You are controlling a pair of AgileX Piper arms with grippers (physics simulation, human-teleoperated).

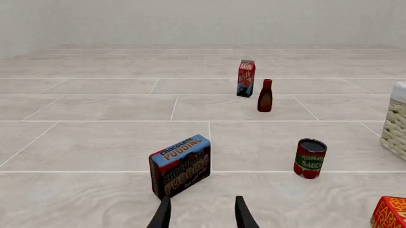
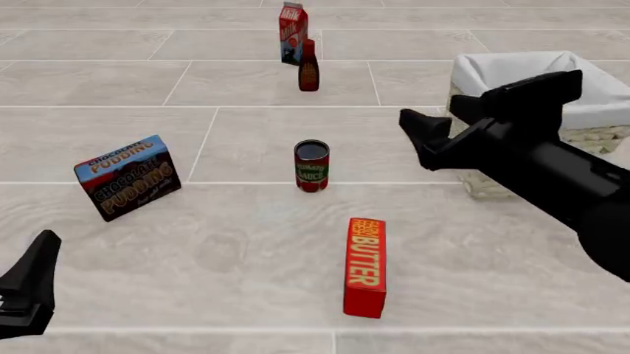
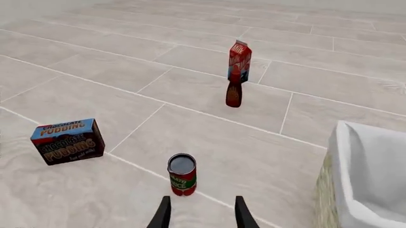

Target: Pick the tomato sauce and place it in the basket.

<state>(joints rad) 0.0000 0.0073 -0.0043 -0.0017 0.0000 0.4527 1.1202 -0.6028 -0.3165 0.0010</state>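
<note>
Pale grey tiled floor (image 2: 246, 251) with thin white grout lines meets a plain wall (image 1: 190, 21).

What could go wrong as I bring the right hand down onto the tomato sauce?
The tomato sauce stands upright and alone, so a finger brushing its side could topple it and let it roll. The right hand, open, sits slightly to one side of the can, so centre it first. The basket lies beyond and to the right of the right hand; a low carry could catch its rim.

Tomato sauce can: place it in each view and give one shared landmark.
Left wrist: tomato sauce can, right of the chocolate pudding box.
Front: can mid-frame, between pudding box and basket.
Right wrist: can just ahead of the open fingers.
Landmark: pudding box.
</note>
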